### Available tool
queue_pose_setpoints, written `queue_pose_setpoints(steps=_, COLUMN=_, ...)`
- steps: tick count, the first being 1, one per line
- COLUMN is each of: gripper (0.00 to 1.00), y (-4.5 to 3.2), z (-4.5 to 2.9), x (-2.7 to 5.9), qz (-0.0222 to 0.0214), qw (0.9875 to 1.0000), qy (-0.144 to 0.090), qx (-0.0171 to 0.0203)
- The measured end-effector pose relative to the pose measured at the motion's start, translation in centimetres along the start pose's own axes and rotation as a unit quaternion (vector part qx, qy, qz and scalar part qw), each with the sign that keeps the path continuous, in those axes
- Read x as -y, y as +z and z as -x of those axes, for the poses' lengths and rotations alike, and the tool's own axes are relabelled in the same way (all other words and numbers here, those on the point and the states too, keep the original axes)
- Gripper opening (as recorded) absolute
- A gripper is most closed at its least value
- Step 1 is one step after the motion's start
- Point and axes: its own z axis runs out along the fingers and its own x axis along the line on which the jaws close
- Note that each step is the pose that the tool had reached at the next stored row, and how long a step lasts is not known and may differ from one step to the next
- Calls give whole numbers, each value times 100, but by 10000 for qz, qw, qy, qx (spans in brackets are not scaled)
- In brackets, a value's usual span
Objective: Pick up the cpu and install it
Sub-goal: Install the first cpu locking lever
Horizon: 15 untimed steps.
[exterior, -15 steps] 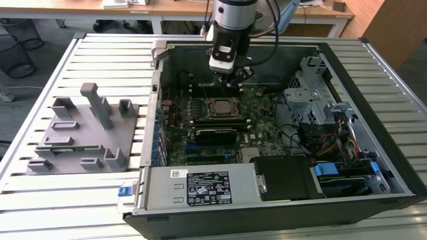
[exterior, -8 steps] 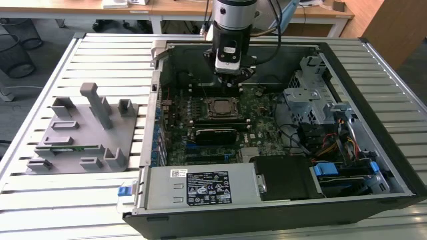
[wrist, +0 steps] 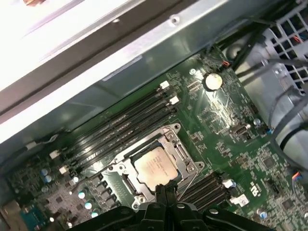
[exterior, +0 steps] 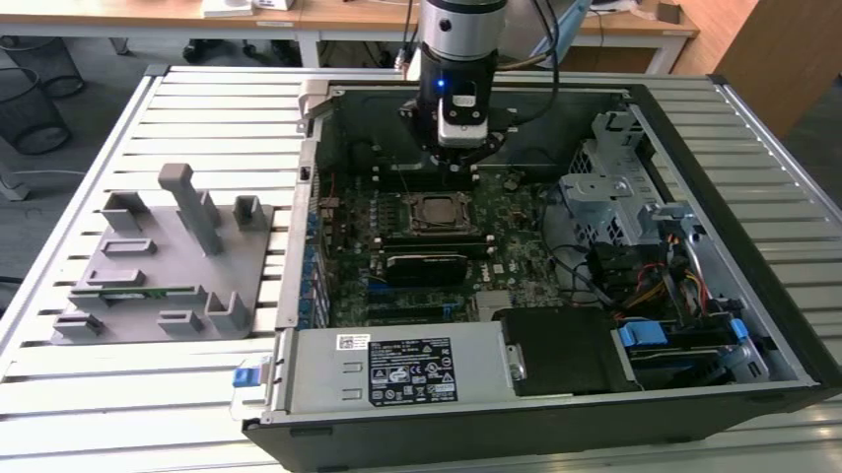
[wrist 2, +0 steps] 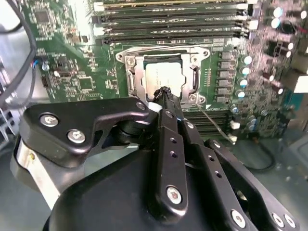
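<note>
The cpu [wrist 2: 163, 76] lay seated in the motherboard socket [wrist 2: 131, 72] inside the open computer case [exterior: 721, 202]. The tool [wrist 2: 163, 92] hovered just above the cpu's edge, its tips pressed together, empty. Placement looked done; the thin socket lever [wrist 2: 211, 120] seemed unlatched.

In the exterior view the arm [exterior: 460, 39] is at 12 o'clock and hangs straight down. The gripper [exterior: 456, 175] is at its low end. In the second wrist view its two black fingers [wrist 2: 166, 103] press together at the tips, holding nothing.
</note>
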Motion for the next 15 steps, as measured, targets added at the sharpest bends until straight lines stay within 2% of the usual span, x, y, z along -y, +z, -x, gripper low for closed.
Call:
queue_pose_setpoints(steps=4, gripper=11, y=4, z=0, x=0, qz=6, qw=9994, qy=-360, qx=3)
queue_pose_setpoints(steps=8, gripper=11, y=8, z=0, x=0, qz=11, qw=9974, qy=-722, qx=7)
queue_pose_setpoints(steps=12, gripper=11, y=13, z=0, x=0, qz=16, qw=9941, qy=-1088, qx=11)
queue_pose_setpoints(steps=15, gripper=11, y=16, z=0, x=0, qz=18, qw=9908, qy=-1356, qx=15)
